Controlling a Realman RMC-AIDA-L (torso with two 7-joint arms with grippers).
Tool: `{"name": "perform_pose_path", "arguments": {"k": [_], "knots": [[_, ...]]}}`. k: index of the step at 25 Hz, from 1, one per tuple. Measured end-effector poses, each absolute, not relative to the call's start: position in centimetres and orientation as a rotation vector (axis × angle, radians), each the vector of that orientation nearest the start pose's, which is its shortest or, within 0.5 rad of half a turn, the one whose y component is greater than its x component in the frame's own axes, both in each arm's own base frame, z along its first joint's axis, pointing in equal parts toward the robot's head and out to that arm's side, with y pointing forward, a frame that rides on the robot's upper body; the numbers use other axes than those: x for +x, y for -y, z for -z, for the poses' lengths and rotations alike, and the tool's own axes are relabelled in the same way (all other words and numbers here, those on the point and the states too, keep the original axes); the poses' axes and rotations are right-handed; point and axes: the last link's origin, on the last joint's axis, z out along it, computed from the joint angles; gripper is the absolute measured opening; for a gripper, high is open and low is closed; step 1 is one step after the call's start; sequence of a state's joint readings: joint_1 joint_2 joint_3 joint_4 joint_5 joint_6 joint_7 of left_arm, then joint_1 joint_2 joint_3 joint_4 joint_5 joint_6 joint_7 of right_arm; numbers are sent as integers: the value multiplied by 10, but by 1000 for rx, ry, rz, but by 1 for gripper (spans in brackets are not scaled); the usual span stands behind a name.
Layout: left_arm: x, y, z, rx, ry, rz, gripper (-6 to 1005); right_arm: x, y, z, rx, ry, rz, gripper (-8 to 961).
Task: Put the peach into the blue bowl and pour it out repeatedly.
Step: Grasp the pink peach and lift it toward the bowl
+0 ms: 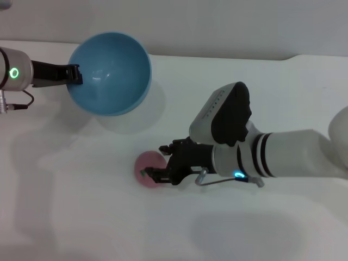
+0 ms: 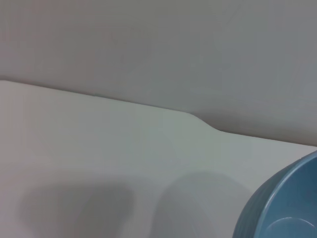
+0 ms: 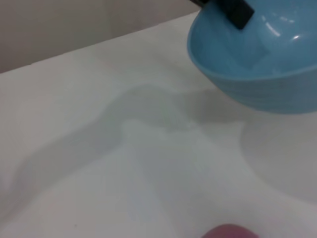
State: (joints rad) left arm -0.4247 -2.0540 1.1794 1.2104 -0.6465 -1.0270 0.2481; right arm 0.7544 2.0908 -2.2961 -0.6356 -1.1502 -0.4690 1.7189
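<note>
White bench carrying the scene. Blue bowl, tilted and raised above it, its rim clamped in the left pincer. Right pincer, fingers wide open around the peach lying on the bench.

Peach on table, bowl behind it to the left

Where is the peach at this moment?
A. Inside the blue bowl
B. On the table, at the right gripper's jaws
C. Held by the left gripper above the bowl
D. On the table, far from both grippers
B. In the head view the peach lies on the white table with the right gripper right at it, while the blue bowl, held at its rim by the left gripper, is empty.
</note>
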Motion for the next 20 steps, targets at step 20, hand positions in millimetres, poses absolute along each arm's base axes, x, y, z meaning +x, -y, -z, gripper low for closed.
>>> {"name": "perform_pose_path", "arguments": {"k": [20], "knots": [[-269,-389,-49,-1888,1461,162,0,188,-323,187,-2796,-644,-89,633]]}}
